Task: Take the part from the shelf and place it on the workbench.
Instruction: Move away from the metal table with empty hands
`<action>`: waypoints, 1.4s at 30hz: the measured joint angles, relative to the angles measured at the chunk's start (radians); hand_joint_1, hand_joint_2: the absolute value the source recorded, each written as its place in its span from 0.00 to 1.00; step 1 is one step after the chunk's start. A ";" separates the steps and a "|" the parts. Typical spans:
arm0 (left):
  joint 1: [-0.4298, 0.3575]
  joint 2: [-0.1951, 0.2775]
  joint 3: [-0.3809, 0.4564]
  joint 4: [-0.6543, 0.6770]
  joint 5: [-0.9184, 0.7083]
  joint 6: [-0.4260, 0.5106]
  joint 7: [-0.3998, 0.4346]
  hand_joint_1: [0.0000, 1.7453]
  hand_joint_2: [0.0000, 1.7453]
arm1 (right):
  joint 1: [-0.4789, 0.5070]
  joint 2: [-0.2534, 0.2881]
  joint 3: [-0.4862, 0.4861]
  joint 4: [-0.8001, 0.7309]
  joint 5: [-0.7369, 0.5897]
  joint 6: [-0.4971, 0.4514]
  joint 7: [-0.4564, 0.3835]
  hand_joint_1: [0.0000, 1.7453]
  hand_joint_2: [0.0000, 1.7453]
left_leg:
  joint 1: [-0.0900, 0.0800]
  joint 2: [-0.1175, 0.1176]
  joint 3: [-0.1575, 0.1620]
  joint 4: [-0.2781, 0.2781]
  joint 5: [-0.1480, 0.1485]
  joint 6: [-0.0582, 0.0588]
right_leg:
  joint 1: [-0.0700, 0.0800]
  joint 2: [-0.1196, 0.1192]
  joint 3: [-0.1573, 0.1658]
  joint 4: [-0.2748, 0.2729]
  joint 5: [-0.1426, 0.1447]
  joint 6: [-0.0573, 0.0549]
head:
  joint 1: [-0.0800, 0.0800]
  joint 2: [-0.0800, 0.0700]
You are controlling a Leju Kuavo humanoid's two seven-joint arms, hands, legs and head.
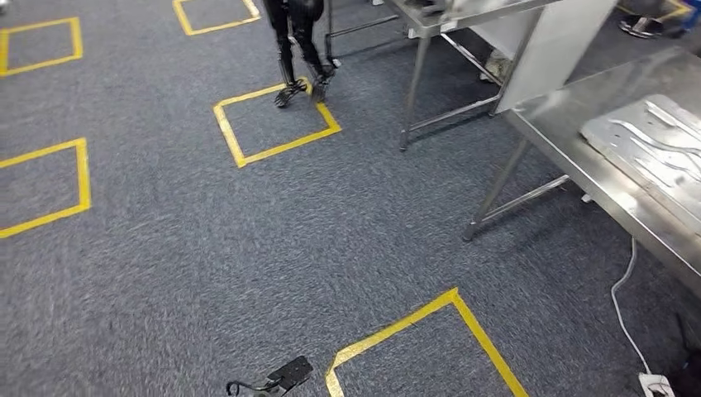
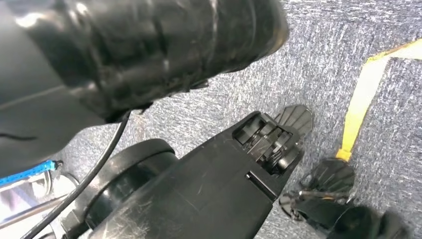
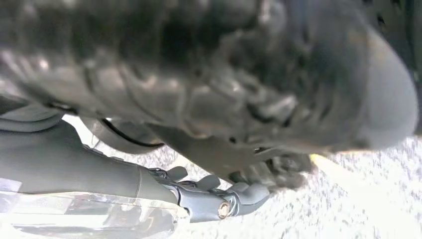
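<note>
Carpet (image 1: 207,240), grey and coarse-napped, fills the head view, marked with yellow tape squares (image 1: 277,122). At the right stands a brushed stainless-steel workbench (image 1: 570,157) on thin tubular legs, and on its far-right top lies a flat silvery pressed-metal part (image 1: 653,153) with raised wavy ribs. A white cable (image 1: 622,306) trails to a socket on the near-right floor. Another robot's dark legs (image 1: 299,58) stand at the far tape square. In the right wrist view, the right hand (image 3: 219,196) shows grey rounded fingers (image 3: 251,191) held open, nothing visibly between them. Left hand's fingers: cannot tell.
</note>
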 joint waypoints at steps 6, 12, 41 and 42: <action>-0.013 -0.002 -0.024 0.000 -0.041 -0.011 0.027 0.00 0.00 | 0.007 -0.005 0.003 0.000 -0.098 -0.004 0.022 0.00 0.00 | 0.000 -0.081 0.003 0.014 -0.009 -0.005 | -0.006 0.059 -0.014 -0.046 0.095 -0.003 | 0.002 0.000; -0.022 0.001 -0.027 0.001 -0.017 0.029 0.026 0.00 0.00 | 0.004 -0.007 0.053 -0.002 -0.093 0.039 0.024 0.00 0.00 | 0.005 -0.109 -0.020 0.028 -0.012 -0.038 | -0.008 0.077 0.030 -0.149 0.122 -0.028 | -0.002 0.000; -0.006 0.067 0.023 0.008 0.145 0.075 -0.003 0.00 0.00 | -0.019 -0.035 0.335 -0.007 -0.051 0.144 -0.048 0.00 0.00 | 0.010 -0.137 -0.028 0.020 0.009 -0.042 | -0.009 0.097 0.039 -0.141 0.105 -0.023 | -0.005 0.000; -0.003 0.069 0.027 0.008 0.148 0.077 -0.006 0.00 0.00 | -0.019 -0.037 0.341 -0.007 -0.050 0.144 -0.052 0.00 0.00 | 0.011 -0.133 -0.030 0.023 0.008 -0.047 | -0.009 0.086 0.044 -0.145 0.107 -0.029 | -0.005 0.000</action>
